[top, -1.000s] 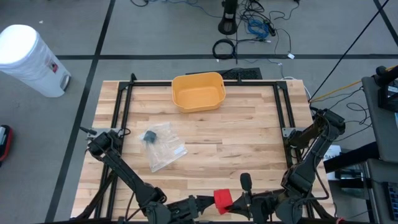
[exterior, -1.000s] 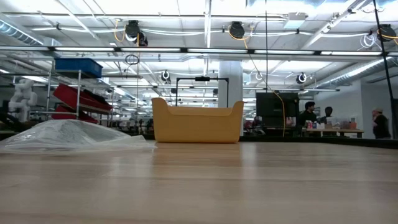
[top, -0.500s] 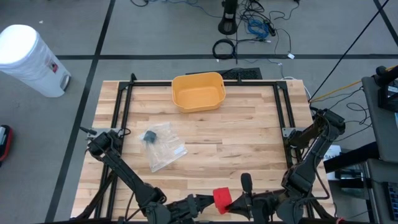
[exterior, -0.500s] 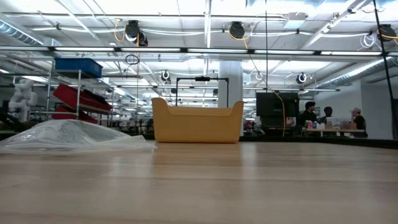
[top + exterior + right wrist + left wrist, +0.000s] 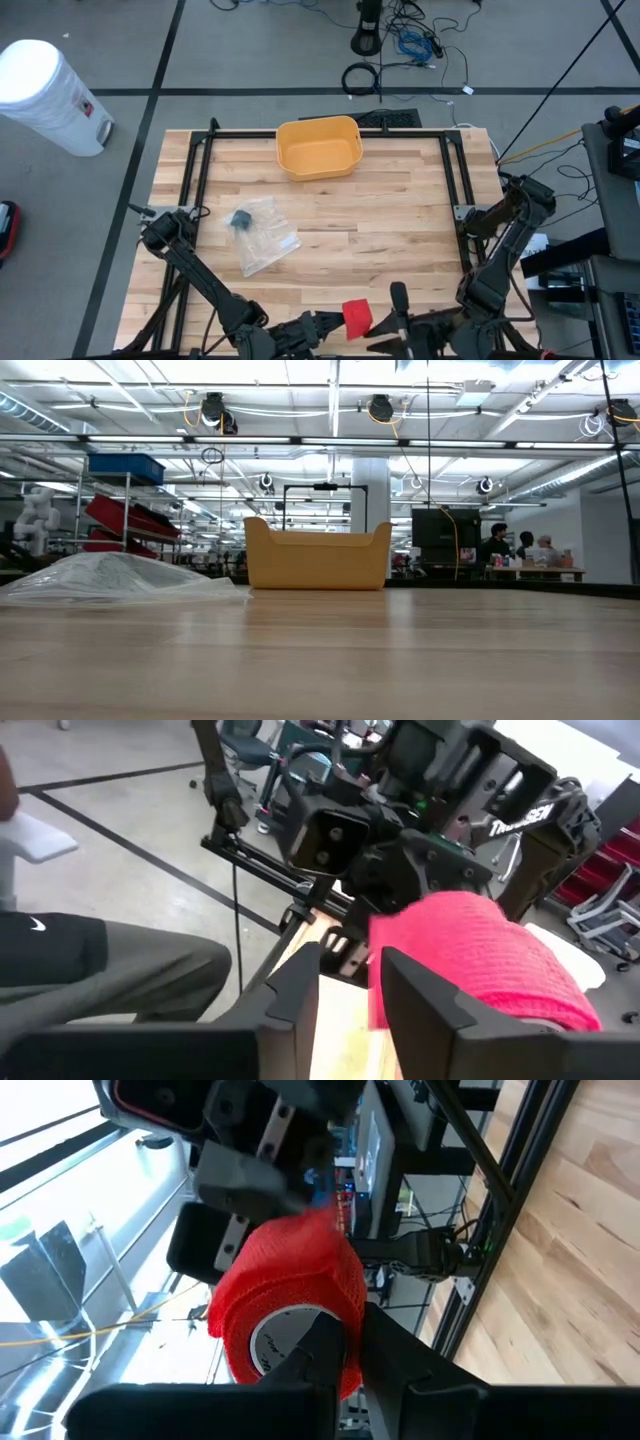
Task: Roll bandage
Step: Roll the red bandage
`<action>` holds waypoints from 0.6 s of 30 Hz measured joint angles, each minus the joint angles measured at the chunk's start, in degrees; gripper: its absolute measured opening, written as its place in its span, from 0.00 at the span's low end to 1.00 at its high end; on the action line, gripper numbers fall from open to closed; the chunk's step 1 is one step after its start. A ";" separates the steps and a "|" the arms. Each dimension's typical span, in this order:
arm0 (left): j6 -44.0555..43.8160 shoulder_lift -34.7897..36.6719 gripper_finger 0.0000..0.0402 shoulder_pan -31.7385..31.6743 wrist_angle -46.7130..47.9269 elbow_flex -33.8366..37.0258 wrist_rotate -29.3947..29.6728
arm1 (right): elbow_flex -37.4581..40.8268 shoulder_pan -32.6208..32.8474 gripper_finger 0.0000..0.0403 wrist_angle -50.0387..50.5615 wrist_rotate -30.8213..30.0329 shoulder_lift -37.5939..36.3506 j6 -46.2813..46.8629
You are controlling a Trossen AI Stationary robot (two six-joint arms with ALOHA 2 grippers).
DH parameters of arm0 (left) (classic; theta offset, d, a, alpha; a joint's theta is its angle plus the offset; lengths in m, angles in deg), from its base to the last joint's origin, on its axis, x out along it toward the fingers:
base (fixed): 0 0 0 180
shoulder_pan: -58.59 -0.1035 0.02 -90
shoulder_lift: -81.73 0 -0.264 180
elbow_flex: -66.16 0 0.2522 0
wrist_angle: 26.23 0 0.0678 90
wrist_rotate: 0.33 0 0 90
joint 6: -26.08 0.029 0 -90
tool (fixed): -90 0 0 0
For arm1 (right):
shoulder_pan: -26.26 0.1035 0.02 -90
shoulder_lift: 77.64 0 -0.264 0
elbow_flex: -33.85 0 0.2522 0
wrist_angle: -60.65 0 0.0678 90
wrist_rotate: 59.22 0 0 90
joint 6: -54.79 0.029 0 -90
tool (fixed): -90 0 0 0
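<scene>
A red bandage roll with a white core hangs in the air over the table's near edge. My left gripper comes at it from the left and is shut on it. My right gripper stands at the roll's right side, open. In the right wrist view the roll shows mostly past one finger, with a strip of red between the two fingers. Whether the right fingers touch it I cannot tell. My left gripper pinches the roll's wound wall at one open end, one finger over the white core and the other outside the red wrap. The fingers come about level from the table's left. The roll is lifted clear of the table.
A yellow bin stands at the table's far middle. A clear plastic bag holding a dark item lies left of centre. Black frame rails run along the table's sides. People stand in the room far behind.
My right gripper has opened beside the roll; its fingers stand apart now where they were together before. The roll stays in my left gripper, lifted over the near edge.
</scene>
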 joint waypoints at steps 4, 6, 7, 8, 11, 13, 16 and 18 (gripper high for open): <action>0.02 0.00 0.07 -0.04 0.02 0.00 0.04 | -0.66 1.16 0.26 -0.20 0.02 0.00 -0.61; 0.03 0.00 0.07 -0.04 0.04 0.00 0.04 | -1.18 1.71 0.26 -1.07 0.00 -0.02 -2.17; 0.04 0.00 0.07 -0.04 0.08 0.00 0.04 | -1.20 1.97 0.26 -1.83 -0.07 -0.07 -3.25; 0.04 0.00 0.07 -0.04 0.07 0.00 0.04 | -1.20 2.11 0.26 -2.46 -0.07 -0.07 -4.43; 0.09 0.00 0.07 -0.13 0.09 0.00 0.01 | -1.22 2.29 0.26 -3.88 -0.08 0.52 -6.45; 0.07 0.00 0.07 -0.34 0.11 0.00 0.01 | -1.23 2.02 0.26 -3.88 -0.79 1.61 -9.27; 0.06 0.00 0.07 -0.68 0.11 0.00 0.01 | -1.27 1.74 0.26 -3.86 -5.39 4.43 -17.62; 0.02 0.00 0.07 -0.76 0.11 0.00 0.01 | -1.25 1.81 0.26 -4.65 -9.40 6.40 -24.81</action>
